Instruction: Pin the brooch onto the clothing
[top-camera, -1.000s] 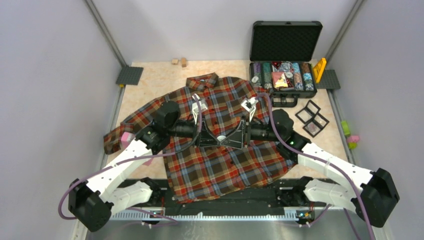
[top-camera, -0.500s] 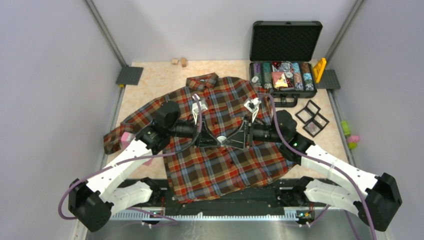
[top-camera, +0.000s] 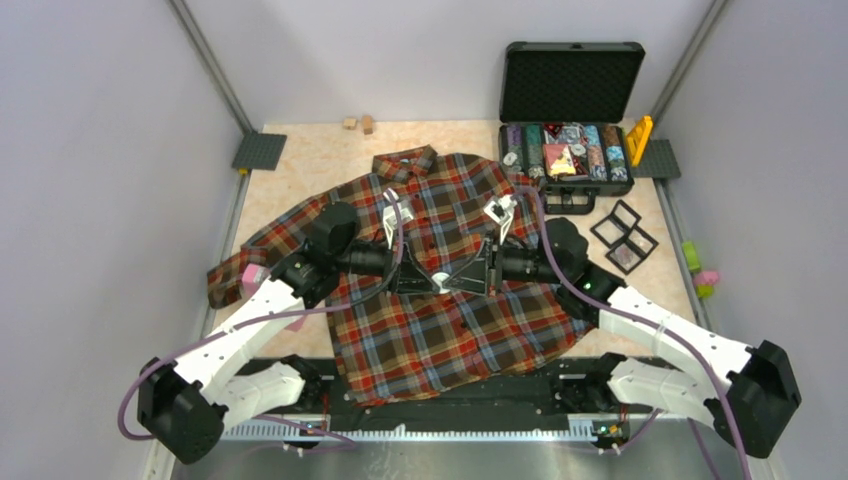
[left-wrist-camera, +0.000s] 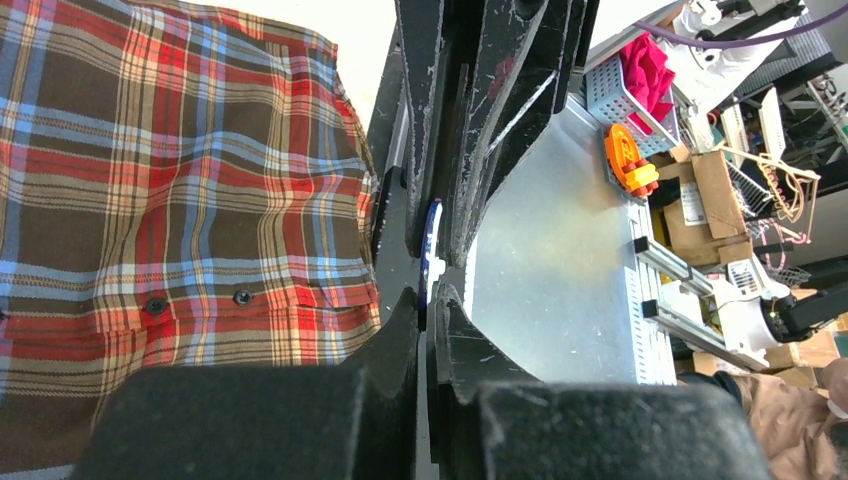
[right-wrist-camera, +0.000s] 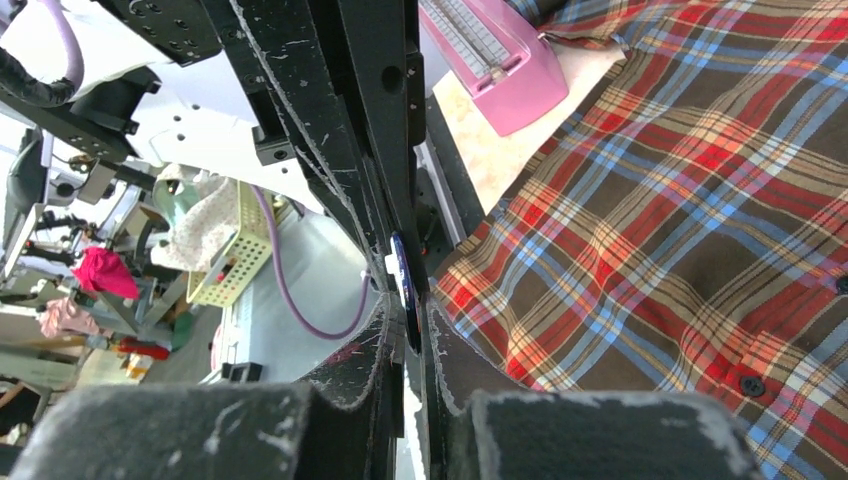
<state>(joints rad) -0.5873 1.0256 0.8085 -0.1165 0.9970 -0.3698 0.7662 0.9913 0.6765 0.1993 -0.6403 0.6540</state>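
Observation:
The clothing (top-camera: 430, 340) is a plaid shirt spread flat on the table, also seen in the left wrist view (left-wrist-camera: 150, 200) and the right wrist view (right-wrist-camera: 650, 200). Above its chest the two grippers meet tip to tip. The brooch (left-wrist-camera: 431, 235) is a thin blue disc with a pale part, seen edge-on (right-wrist-camera: 402, 270) and as a tiny speck from above (top-camera: 441, 281). My left gripper (left-wrist-camera: 427, 305) is shut on one edge of it. My right gripper (right-wrist-camera: 412, 330) is shut on the opposite edge. Both hold it clear of the shirt.
An open black case (top-camera: 565, 150) with small coloured items stands at the back right, a yellow piece (top-camera: 638, 140) beside it. Black frames (top-camera: 622, 235) lie right of the shirt. A pink block (top-camera: 250, 275) sits by the left sleeve. Wooden blocks (top-camera: 358, 123) lie at the back.
My right gripper's jaws have closed onto the brooch that the left gripper holds, and the right arm has shifted slightly. The left arm has stayed put.

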